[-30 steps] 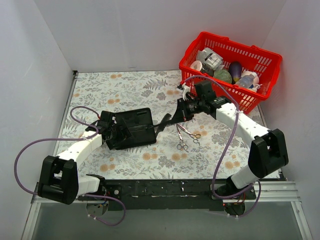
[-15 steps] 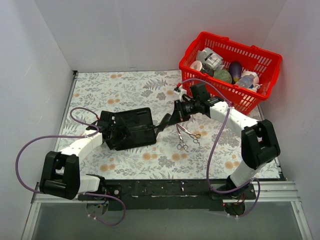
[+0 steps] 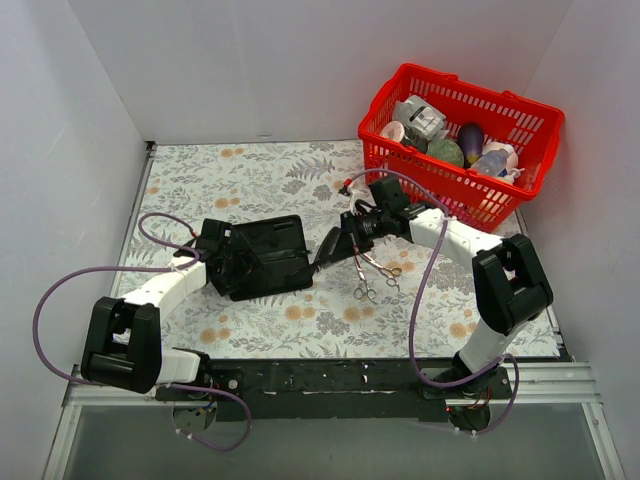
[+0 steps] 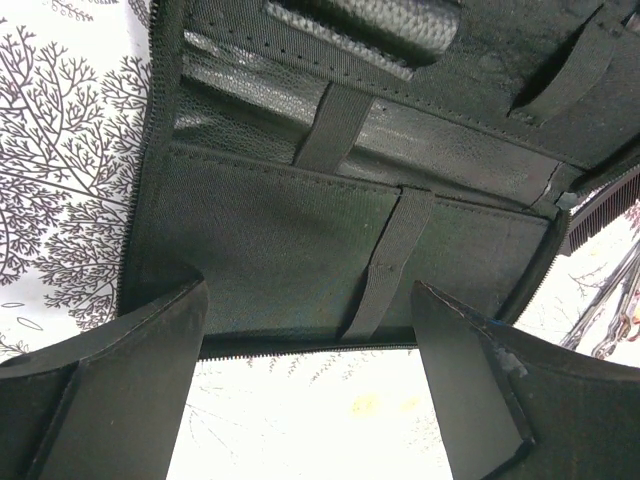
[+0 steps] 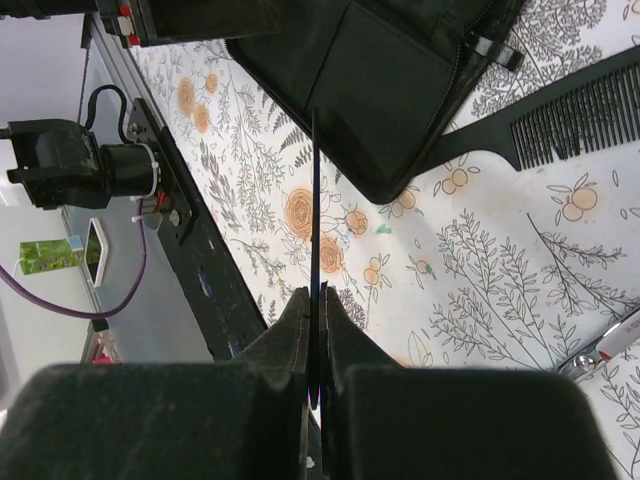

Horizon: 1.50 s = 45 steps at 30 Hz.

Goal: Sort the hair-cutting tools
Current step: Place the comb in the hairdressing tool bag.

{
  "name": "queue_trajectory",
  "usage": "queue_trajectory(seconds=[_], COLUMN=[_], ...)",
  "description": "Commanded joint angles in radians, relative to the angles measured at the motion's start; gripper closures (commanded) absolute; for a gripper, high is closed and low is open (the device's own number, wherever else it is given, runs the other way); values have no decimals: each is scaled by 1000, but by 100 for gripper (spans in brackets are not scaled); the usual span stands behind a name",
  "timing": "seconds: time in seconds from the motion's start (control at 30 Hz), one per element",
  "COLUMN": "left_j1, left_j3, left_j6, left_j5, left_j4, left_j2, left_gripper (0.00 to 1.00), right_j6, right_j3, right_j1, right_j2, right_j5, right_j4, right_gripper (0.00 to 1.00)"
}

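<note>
The black case (image 3: 268,255) lies open on the flowered cloth, its elastic straps and pockets filling the left wrist view (image 4: 330,210). My left gripper (image 3: 222,258) (image 4: 308,300) is open, its fingers (image 4: 130,380) astride the case's near edge with nothing held. A black comb (image 5: 565,110) (image 4: 600,210) lies on the cloth by the case's right edge. Two silver scissors (image 3: 372,268) lie just right of it, one tip showing low in the right wrist view (image 5: 605,348). My right gripper (image 3: 348,233) (image 5: 320,300) is shut on a thin dark flat tool (image 5: 314,200), seen edge-on.
A red basket (image 3: 450,185) with bottles and egg-shaped items stands at the back right, close behind my right arm. White walls close in the table on three sides. The black base rail (image 3: 330,378) runs along the near edge.
My right gripper has moved left and a little nearer, toward the case, keeping the thin tool in its grip. The left arm has barely shifted.
</note>
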State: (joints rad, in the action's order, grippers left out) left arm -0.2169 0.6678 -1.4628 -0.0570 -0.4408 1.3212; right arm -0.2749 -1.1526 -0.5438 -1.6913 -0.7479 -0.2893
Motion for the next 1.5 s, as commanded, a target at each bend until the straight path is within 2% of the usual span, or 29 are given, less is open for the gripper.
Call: queue_trajectory(seconds=[0.0, 0.43, 0.67, 0.93, 1.17, 1.47], left_j1=[13, 14, 13, 13, 13, 14], left_j3=[-8, -33, -34, -36, -36, -37], left_j6=[2, -1, 1, 2, 2, 2], left_j5=[108, 108, 95, 92, 95, 103], left_j4=[11, -1, 2, 4, 7, 2], left_j2=[19, -7, -2, -10, -16, -28], left_gripper=[17, 16, 16, 16, 16, 16], right_j6=[-15, -119, -112, -155, -118, -153], right_j3=[24, -2, -82, -98, -26, -6], right_j1=[-4, -4, 1, 21, 12, -21], right_j2=[-7, -114, -152, -203, -174, -209], right_j5=[-21, -48, -27, -54, -31, 16], right_j4=[48, 145, 87, 118, 91, 127], right_gripper=[99, 99, 99, 99, 99, 99])
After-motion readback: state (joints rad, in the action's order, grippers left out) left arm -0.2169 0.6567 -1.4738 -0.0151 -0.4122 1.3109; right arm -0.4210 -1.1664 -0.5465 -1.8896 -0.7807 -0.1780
